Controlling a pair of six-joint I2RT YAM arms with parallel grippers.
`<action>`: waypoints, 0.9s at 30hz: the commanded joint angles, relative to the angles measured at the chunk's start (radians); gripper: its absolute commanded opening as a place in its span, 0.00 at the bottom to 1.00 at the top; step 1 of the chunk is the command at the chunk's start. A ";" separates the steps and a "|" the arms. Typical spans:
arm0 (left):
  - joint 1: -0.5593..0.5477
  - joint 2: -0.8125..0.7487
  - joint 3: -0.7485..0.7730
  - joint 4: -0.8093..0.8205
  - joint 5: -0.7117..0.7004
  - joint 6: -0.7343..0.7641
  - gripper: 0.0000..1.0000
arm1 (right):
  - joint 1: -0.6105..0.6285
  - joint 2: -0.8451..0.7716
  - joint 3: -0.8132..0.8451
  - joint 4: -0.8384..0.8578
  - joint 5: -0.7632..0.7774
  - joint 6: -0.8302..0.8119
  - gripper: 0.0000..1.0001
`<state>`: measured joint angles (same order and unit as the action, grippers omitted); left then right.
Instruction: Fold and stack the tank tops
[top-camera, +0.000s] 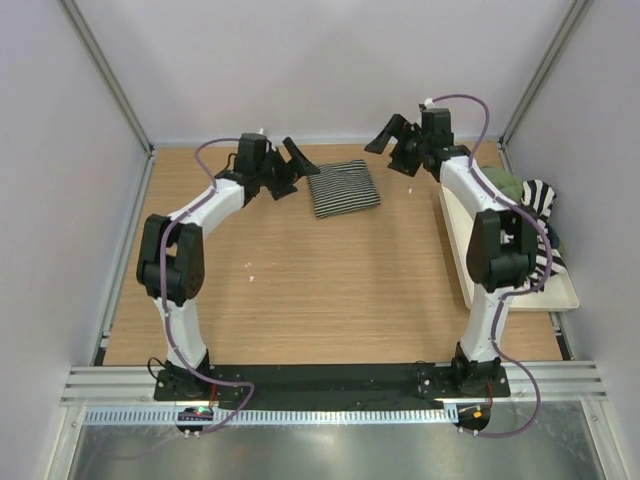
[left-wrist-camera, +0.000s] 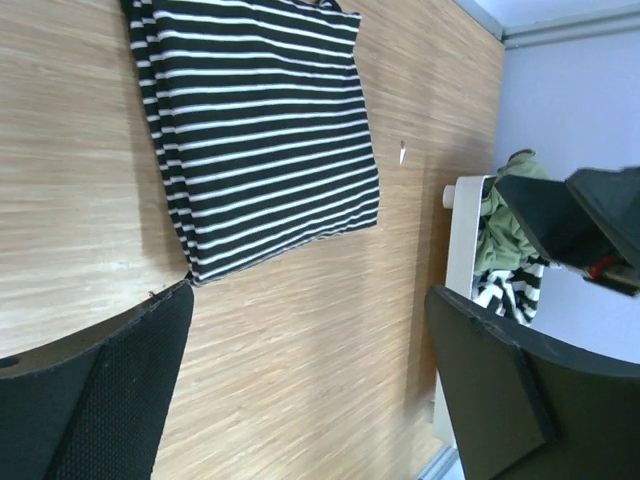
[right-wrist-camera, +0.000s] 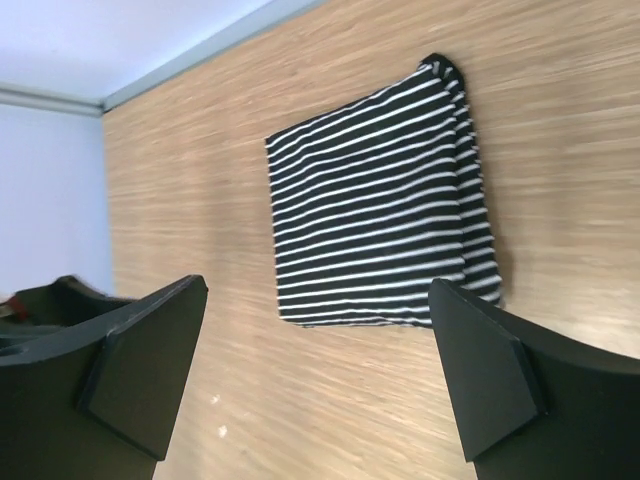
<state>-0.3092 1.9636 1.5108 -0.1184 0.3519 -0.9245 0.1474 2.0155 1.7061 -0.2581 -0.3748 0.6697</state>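
A folded pinstriped black-and-white tank top (top-camera: 343, 187) lies flat at the back middle of the table; it also shows in the left wrist view (left-wrist-camera: 262, 120) and the right wrist view (right-wrist-camera: 380, 230). An olive green top (top-camera: 503, 183) and a broad-striped top (top-camera: 540, 215) lie heaped on the cream tray (top-camera: 520, 295) at the right, seen also in the left wrist view (left-wrist-camera: 505, 215). My left gripper (top-camera: 297, 158) is open and empty just left of the folded top. My right gripper (top-camera: 392, 135) is open and empty above the table, right of the folded top.
The wooden table (top-camera: 320, 290) is walled on the back and sides. The cream tray runs along the right edge. A small white speck (top-camera: 250, 265) lies left of the middle. A black rail (top-camera: 330, 380) holds both arm bases at the near edge.
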 joint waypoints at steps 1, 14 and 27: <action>-0.031 -0.052 -0.066 0.054 -0.120 0.073 1.00 | 0.034 -0.177 -0.147 0.020 0.243 -0.154 1.00; -0.028 0.297 0.215 -0.052 -0.183 -0.013 0.73 | 0.017 -0.540 -0.650 0.246 0.289 -0.191 0.70; -0.027 0.416 0.319 -0.067 -0.214 -0.112 0.33 | 0.015 -0.759 -0.777 0.197 0.321 -0.182 0.64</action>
<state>-0.3389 2.3821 1.8282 -0.1741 0.1829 -1.0172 0.1635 1.2881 0.9382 -0.0769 -0.0872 0.5018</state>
